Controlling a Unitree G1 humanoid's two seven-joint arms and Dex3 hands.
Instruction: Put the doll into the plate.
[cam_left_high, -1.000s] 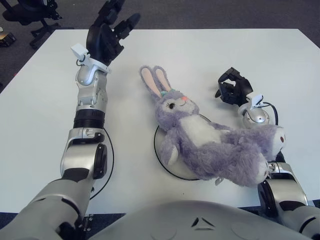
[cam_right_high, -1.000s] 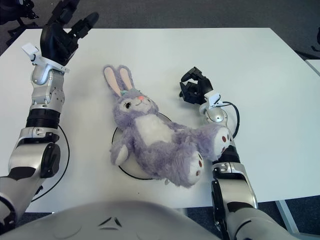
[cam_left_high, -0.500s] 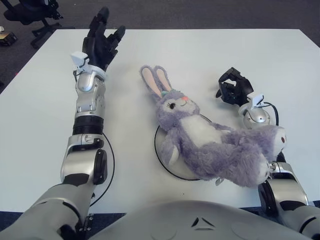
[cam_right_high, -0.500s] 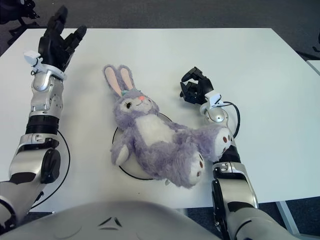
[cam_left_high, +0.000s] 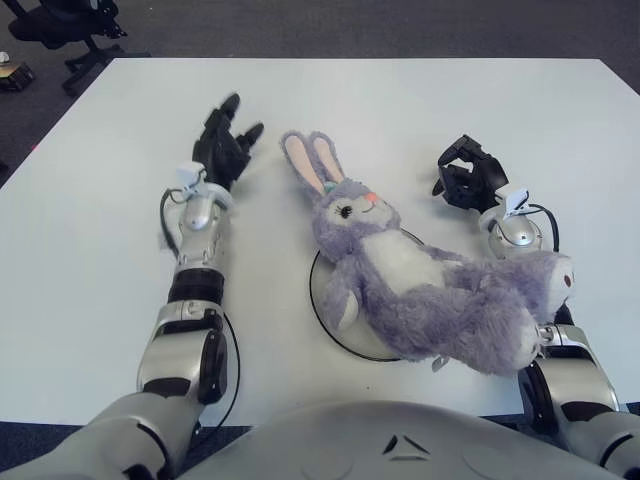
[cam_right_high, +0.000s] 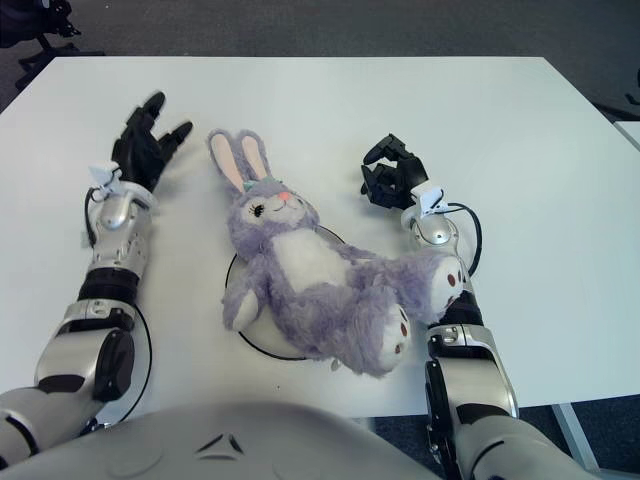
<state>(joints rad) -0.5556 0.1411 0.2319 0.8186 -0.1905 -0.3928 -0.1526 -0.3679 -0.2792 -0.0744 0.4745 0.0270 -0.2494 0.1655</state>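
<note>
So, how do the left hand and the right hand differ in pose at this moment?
The left hand has its fingers spread, pointing away from the robot; the right hand has its fingers curled. The left hand is left of the doll's ears; the right hand is right of its face. Both are black and hold nothing.

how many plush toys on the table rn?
1: purple bunny doll, torso lying on the plate, legs toward the right hand. None seem hidden.

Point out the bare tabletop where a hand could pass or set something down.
Free: the far strip of the white table beyond the purple plush bunny and both hands, and its left edge outside the left hand. Crowded: the bunny covers the round white plate, its legs against the right forearm; the right hand is beside it.
</note>
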